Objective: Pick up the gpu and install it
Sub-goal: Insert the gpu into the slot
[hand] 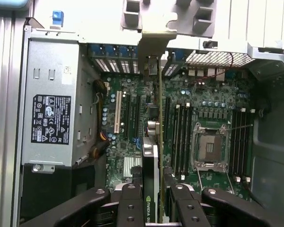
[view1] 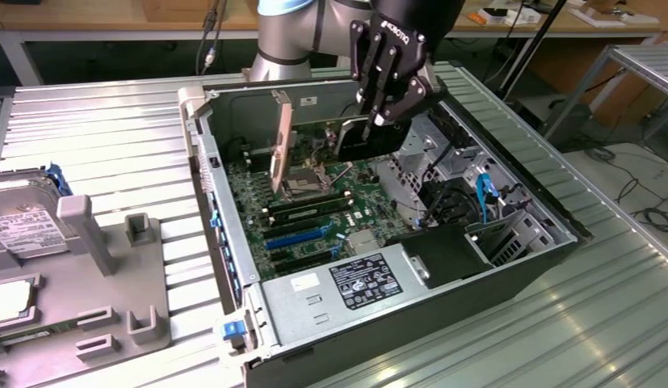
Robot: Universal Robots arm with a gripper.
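Note:
The gpu point(view1: 368, 147) stands on edge inside the open computer case point(view1: 549, 218), over the motherboard point(view1: 355, 190). Its black face is turned toward the exterior view's front and its long metal bracket point(view1: 279, 141) sits by the case's rear wall. My gripper point(view1: 377, 120) comes down from above and is shut on the card's upper edge. In the wrist view the gpu point(hand: 159, 142) appears edge-on between my gripper point(hand: 154, 205) fingers, running over the expansion slots with its bracket point(hand: 156, 35) at the rear slot openings. Whether it touches a slot I cannot tell.
The case holds a silver power supply point(view1: 350, 283), memory sticks point(view1: 307, 208), an open CPU socket point(view1: 301, 186) and a blue cable point(view1: 485, 194). A grey fixture point(view1: 107, 275) with a hard drive point(view1: 21, 230) lies on the ribbed metal table point(view1: 118, 121) at the exterior view's left.

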